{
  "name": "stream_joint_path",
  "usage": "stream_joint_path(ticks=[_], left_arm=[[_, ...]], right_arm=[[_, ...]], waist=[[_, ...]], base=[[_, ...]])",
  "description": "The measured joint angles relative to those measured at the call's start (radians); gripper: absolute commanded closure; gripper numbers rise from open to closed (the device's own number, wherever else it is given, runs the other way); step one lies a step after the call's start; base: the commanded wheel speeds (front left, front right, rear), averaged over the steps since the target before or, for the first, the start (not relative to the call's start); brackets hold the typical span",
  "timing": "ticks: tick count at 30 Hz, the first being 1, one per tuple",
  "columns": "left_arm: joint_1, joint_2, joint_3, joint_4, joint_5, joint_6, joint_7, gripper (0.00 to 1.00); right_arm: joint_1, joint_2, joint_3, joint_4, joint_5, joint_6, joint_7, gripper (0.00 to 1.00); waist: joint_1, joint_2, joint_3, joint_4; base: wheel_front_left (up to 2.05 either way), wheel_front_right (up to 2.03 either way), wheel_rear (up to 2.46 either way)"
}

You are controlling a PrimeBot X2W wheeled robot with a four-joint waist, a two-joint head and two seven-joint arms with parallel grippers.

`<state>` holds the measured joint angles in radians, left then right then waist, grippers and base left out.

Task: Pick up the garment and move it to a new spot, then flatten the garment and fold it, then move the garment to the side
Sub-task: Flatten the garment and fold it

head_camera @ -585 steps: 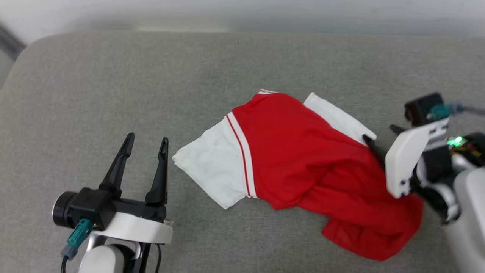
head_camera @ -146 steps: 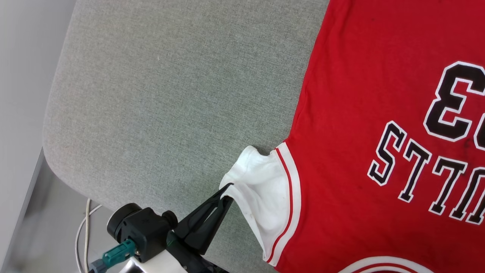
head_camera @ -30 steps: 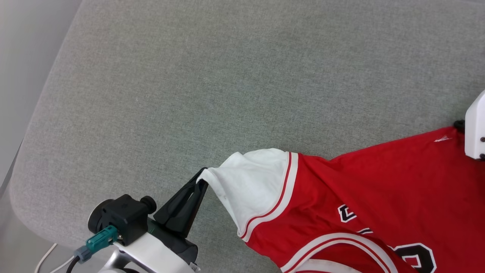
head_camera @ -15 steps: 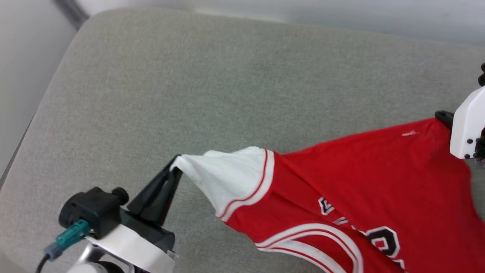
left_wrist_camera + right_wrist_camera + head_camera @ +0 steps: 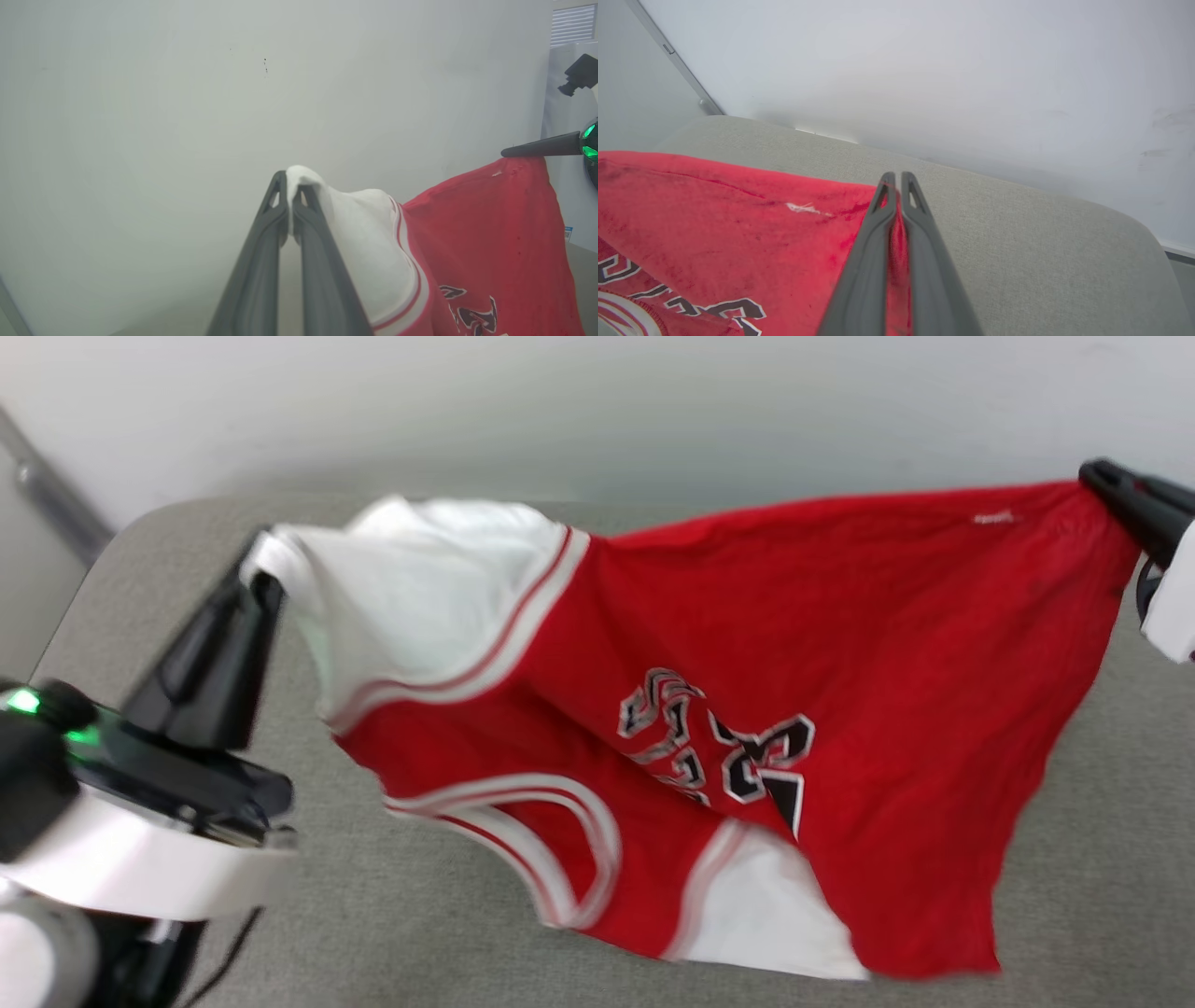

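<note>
The garment (image 5: 840, 644), a red jersey with white sleeves and black-and-white lettering, hangs stretched in the air above the grey cushion (image 5: 1102, 859). My left gripper (image 5: 261, 569) is shut on the tip of a white sleeve (image 5: 355, 219) at the upper left. My right gripper (image 5: 1097, 476) is shut on a red corner of the hem at the upper right; in the right wrist view red cloth (image 5: 738, 214) is pinched between its fingers (image 5: 896, 186). The second white sleeve (image 5: 756, 915) dangles at the bottom. The lower edge of the garment droops close to the cushion.
The grey cushion (image 5: 1041, 242) lies beneath the garment, with a rounded far corner at the left (image 5: 112, 551). A pale wall (image 5: 597, 401) stands right behind it. A grey bar (image 5: 47, 490) runs up the wall at the far left.
Both grippers have risen, lifting the garment off the cushion and spreading it between them. The head view has tilted up, so the wall now shows.
</note>
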<state>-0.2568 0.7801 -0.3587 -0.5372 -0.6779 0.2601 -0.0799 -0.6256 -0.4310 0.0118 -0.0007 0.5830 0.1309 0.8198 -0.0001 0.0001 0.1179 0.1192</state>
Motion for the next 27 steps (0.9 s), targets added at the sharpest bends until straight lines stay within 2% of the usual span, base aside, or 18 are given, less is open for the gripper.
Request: stream_joint_path(ticks=[8,15,21,27], left_arm=[[-0.147,0.055,0.132,-0.068,-0.03,0.013,0.03,1.0],[-0.303,0.095,0.218,-0.076,-0.049,0.016,0.064,1.0],[-0.402,0.127,0.257,-0.04,-0.063,0.011,0.094,1.0],[-0.506,0.155,0.261,0.017,-0.074,-0.024,0.118,1.0]], right_arm=[[-0.057,0.037,-0.024,-0.151,0.035,0.0,-0.015,1.0],[-0.098,0.063,-0.029,-0.236,0.052,0.0,-0.025,1.0],[-0.122,0.079,-0.03,-0.275,0.06,0.0,-0.019,1.0],[-0.176,0.076,-0.039,-0.288,0.059,0.0,-0.03,1.0]], waist=[[0.0,0.0,-0.043,-0.083],[0.0,0.0,-0.047,-0.138],[0.0001,0.0,-0.019,-0.164],[0.0,0.0,0.048,-0.173]], base=[[0.0,0.0,0.0],[0.0,0.0,0.0],[0.0,0.0,0.0],[0.0,0.0,0.0]])
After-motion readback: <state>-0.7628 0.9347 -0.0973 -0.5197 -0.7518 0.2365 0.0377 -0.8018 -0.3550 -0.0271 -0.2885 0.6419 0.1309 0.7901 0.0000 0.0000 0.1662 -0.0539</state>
